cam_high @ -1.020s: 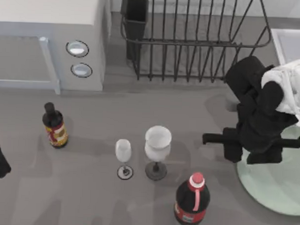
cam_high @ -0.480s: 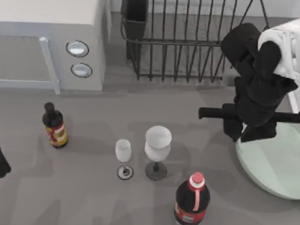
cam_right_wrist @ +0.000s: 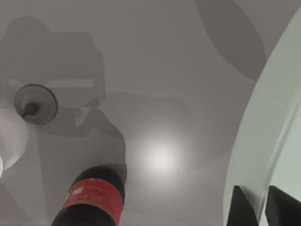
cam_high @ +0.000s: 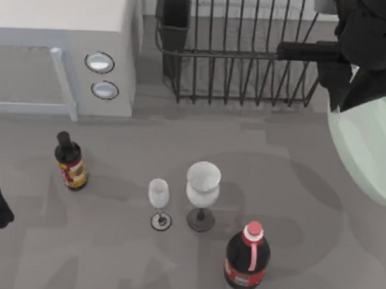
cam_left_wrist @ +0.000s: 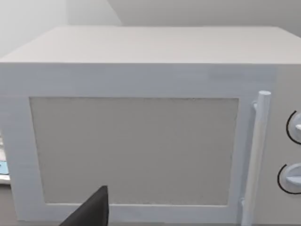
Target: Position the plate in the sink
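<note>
My right arm's jaws [cam_right_wrist: 257, 207] are clamped on the rim of the large, flat, pale mint-green round plate [cam_high: 370, 147], one dark finger on each face of it in the right wrist view. I judge the plate is raised off the grey worktop [cam_high: 180, 150], tilted, just right of the black wire dish rack [cam_high: 247, 51] and partly past the top view's right edge. My left arm is parked at the worktop's left side, in front of the white microwave [cam_left_wrist: 141, 132]; I cannot tell how its jaws stand. The risks I see: the grip is on the edge alone, so the wide plate could pivot or slip during the swing, or it could clip the dish rack, which stands very near.
</note>
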`<state>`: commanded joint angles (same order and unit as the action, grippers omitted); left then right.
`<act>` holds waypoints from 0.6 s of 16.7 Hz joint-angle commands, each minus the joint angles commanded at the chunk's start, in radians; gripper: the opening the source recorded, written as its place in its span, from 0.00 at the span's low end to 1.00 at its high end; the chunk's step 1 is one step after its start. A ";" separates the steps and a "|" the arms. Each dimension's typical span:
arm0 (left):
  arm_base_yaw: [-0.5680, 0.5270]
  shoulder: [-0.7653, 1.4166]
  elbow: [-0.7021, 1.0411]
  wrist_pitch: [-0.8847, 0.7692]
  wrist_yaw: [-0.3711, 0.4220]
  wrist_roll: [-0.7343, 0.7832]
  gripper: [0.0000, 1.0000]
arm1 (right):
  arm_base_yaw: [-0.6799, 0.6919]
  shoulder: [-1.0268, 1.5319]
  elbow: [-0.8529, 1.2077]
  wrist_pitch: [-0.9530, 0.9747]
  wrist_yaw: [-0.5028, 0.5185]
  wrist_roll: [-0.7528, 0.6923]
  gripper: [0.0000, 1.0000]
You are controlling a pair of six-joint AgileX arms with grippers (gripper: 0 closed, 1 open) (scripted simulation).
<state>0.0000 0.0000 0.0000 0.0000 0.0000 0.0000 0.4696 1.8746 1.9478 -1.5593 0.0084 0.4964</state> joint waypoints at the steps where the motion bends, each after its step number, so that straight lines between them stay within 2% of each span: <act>1: 0.000 0.000 0.000 0.000 0.000 0.000 1.00 | -0.002 -0.007 0.047 -0.049 0.000 -0.002 0.00; 4: 0.000 0.000 0.000 0.000 0.000 0.000 1.00 | -0.006 -0.024 0.129 -0.133 0.000 -0.007 0.00; 10: 0.000 0.000 0.000 0.000 0.000 0.000 1.00 | -0.004 -0.021 0.135 -0.138 -0.001 -0.008 0.00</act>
<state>0.0000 0.0000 0.0000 0.0000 0.0000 0.0000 0.4659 1.8532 2.0831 -1.6973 0.0078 0.4885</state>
